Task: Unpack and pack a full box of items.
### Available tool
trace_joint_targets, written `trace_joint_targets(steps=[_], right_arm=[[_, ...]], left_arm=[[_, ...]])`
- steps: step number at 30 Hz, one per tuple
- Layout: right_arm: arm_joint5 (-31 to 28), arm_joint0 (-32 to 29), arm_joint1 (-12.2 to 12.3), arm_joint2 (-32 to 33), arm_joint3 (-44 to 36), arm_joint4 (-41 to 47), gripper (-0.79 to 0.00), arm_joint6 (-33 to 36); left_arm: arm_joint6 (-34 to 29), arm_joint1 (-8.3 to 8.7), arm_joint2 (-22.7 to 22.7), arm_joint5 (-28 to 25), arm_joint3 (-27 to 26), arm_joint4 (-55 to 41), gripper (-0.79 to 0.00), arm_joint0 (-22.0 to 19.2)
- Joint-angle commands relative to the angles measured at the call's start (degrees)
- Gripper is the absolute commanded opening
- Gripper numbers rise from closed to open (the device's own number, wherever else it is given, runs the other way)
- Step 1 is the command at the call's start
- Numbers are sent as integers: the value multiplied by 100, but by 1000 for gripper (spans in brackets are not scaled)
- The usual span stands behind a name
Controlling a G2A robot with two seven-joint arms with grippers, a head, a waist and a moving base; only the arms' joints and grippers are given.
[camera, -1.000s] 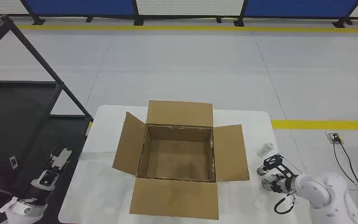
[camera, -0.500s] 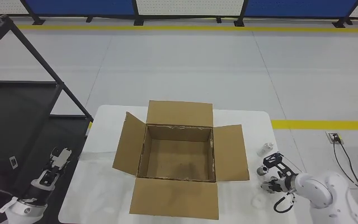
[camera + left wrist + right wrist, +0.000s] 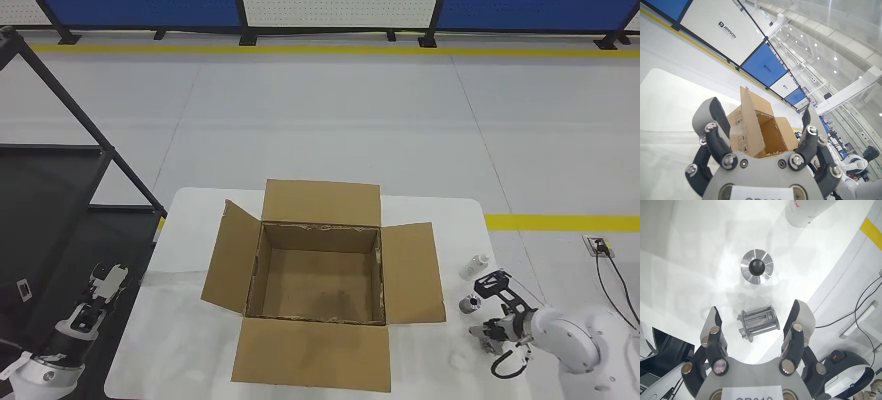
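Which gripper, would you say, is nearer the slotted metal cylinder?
Right. The right gripper hangs above the cylinder; the left gripper is beyond the box, past the table's opposite edge.

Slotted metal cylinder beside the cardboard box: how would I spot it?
Find the open brown cardboard box on the white table. Beside it, under the right end effector, the slotted silver cylinder lies on its side; the neighbouring flared metal ring stands upright.

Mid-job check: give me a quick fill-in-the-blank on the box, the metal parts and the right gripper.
1. With its flaps open, the cardboard box is ____ inside.
2. The slotted metal cylinder lies on its ____.
3. The right gripper sits over that cylinder, jaws ____.
4. The flanged metal cone stands ____ the box, on the table.
Missing: empty; side; open; outside.
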Motion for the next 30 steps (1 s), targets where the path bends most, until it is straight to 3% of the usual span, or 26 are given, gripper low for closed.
trace_joint_targets(steps=[1, 8, 18, 30], right_arm=[[-20, -81, 44, 198, -76, 65, -65, 53], [-119, -507, 176, 792, -490, 422, -9, 263], [-77, -785, 258, 933, -783, 1125, -18, 25], [-286, -398, 339, 546, -996, 3567, 0, 167]], left_arm=[[0, 0, 0, 0, 0, 0, 0, 0], [0, 0, 0, 0, 0, 0, 0, 0], [0, 0, 0, 0, 0, 0, 0, 0], [99, 2, 6, 27, -14, 46, 0, 74]])
